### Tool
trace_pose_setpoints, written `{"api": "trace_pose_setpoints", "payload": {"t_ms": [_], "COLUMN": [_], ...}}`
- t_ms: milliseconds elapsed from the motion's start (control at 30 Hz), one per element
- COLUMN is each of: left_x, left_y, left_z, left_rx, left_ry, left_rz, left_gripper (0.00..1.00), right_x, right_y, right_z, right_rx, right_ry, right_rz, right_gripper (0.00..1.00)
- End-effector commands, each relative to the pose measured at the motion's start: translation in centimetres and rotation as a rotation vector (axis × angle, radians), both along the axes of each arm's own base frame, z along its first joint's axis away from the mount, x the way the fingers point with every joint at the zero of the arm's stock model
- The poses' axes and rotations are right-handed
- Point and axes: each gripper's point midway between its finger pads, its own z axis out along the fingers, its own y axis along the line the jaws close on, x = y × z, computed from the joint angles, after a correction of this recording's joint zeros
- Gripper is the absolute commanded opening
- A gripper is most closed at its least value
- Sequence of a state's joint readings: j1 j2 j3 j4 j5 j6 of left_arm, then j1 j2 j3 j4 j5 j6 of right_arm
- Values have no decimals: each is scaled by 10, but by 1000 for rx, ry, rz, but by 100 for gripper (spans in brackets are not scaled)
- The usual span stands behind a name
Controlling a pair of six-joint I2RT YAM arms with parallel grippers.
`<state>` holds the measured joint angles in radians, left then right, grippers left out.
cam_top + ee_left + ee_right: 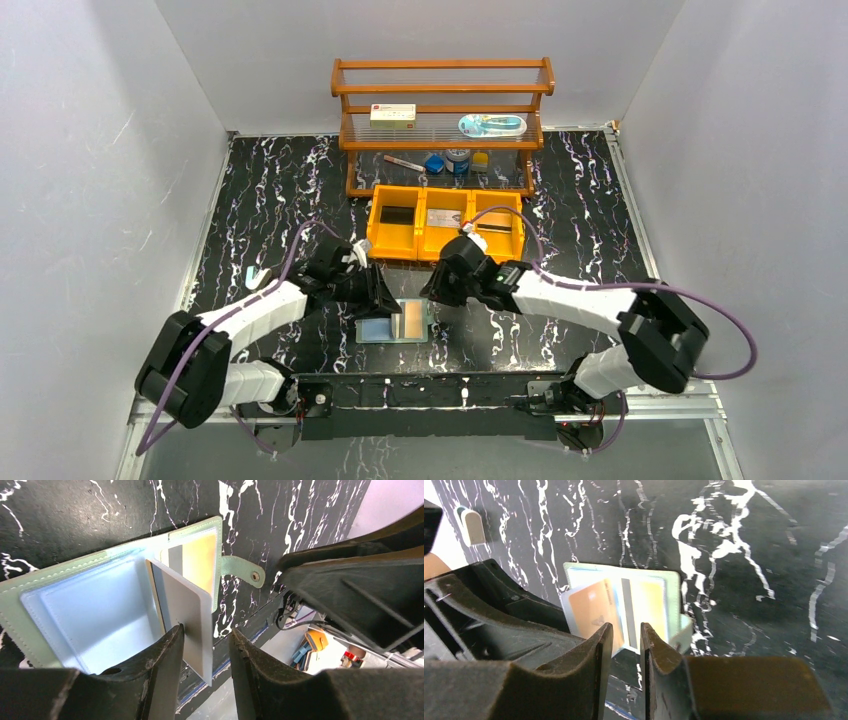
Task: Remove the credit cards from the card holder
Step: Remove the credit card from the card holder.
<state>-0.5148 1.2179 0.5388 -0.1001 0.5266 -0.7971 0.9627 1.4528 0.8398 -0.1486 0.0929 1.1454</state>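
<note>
Your left arm (250, 310) and right arm (570, 295) reach inward toward each other, wrists pitched down. Left gripper (206, 630): jaws parted. Right gripper (626, 626): jaws narrowly parted.

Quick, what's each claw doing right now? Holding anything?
Left claw: open; a grey card stands in the gap, not pinched.
Right claw: open, empty, over the wallet.
</note>
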Motion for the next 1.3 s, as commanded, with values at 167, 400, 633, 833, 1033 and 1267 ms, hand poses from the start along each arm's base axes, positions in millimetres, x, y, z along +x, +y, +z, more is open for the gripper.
{"api": "trace_pose_setpoints", "payload": {"t_ms": [167,400,633,833,1033,1267], "left_x": [2,7,21,30,16,2], "left_y": [-2,-26,-8,2,6,-1], "left_z": [7,13,9,14,-6,-6], "left_rx": [40,0,211,245,247,144], "left_ry": [-12,-21,-48,-55,39,40], "left_rz": [-32,-78,-115,-28,6,-2], "left_gripper": [46,52,54,56,54,53], "right_x": [9,6,15,12,-4,-16], "right_y": [-10,-2,-15,-1,30,33], "right_z": [20,12,34,40,15,-20], "right_rx": [39,33,17,67,57,-63], "right_ry": [-92,-51,-137,-161,-50,69], "right_rz": [-51,-16,-57,18,168,208], "right_gripper": [34,29,27,26,23,18]}}
